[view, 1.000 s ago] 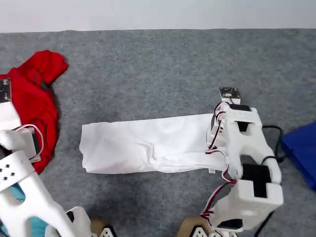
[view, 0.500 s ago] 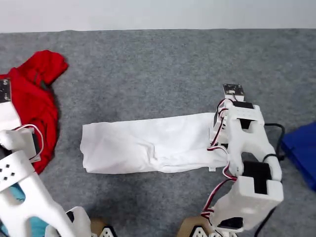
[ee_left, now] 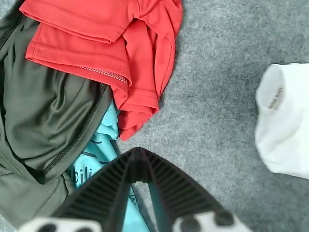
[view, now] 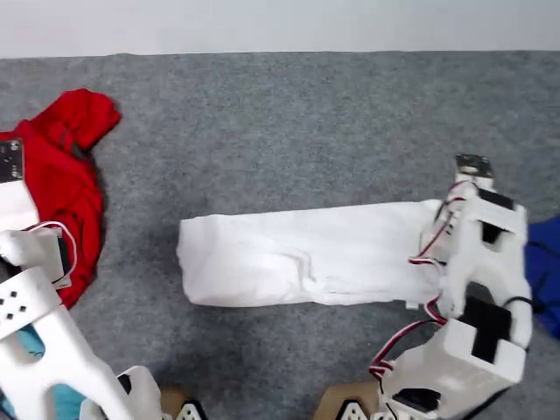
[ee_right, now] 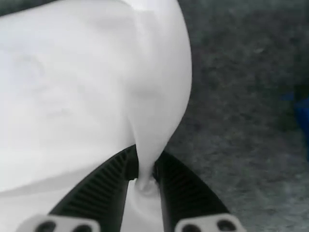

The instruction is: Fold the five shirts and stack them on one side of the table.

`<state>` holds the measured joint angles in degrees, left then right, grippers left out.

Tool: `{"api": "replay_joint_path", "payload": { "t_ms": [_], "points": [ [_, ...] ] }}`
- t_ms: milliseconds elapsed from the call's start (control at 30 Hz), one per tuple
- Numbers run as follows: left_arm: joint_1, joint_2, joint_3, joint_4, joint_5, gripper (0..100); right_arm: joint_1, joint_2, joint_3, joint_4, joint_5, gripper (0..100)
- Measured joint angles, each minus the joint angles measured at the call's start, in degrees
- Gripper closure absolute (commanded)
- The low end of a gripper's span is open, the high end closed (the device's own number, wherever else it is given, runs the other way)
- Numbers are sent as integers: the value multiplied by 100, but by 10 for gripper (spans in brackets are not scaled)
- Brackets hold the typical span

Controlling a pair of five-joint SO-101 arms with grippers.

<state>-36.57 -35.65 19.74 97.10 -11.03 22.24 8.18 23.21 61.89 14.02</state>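
The white shirt [view: 306, 262] lies on the grey table [view: 289, 122] near its middle, folded into a long band that runs from side to side. Its surface is slightly wrinkled near the centre. The right gripper [ee_right: 143, 169] is at the band's right end, and its two black ribbed fingers [ee_right: 104, 186] pinch a raised fold of the white cloth between them. In the high view the right arm [view: 477, 262] stands over that same end, and a patch of blue fabric [view: 547, 271] lies just beyond it at the table's right edge.

The left gripper [ee_left: 139, 157] hangs above the pile of clothes on the table's left side, with its fingers pressed together and nothing between them. Below it lie a red shirt [ee_left: 120, 43], a dark olive shirt [ee_left: 43, 121] partly under the red one, and a teal shirt [ee_left: 104, 150] beside both. The near end of the white band lies apart from this pile, with bare grey table between them.
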Motion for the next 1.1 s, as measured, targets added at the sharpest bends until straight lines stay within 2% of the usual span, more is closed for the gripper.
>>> {"api": "replay_joint_path", "payload": {
  "t_ms": [300, 533, 767, 1100],
  "points": [
    [0, 0, 0, 0, 0, 998, 782, 0, -185, 18, 615, 988],
    [0, 0, 0, 0, 0, 998, 782, 0, -325, 369, 765, 988],
    [0, 0, 0, 0, 0, 998, 281, -132, -334, 1037, 923, 988],
    [0, -53, 0, 0, 0, 998, -782, -2101, -334, 2075, 932, 988]
  ]
}}
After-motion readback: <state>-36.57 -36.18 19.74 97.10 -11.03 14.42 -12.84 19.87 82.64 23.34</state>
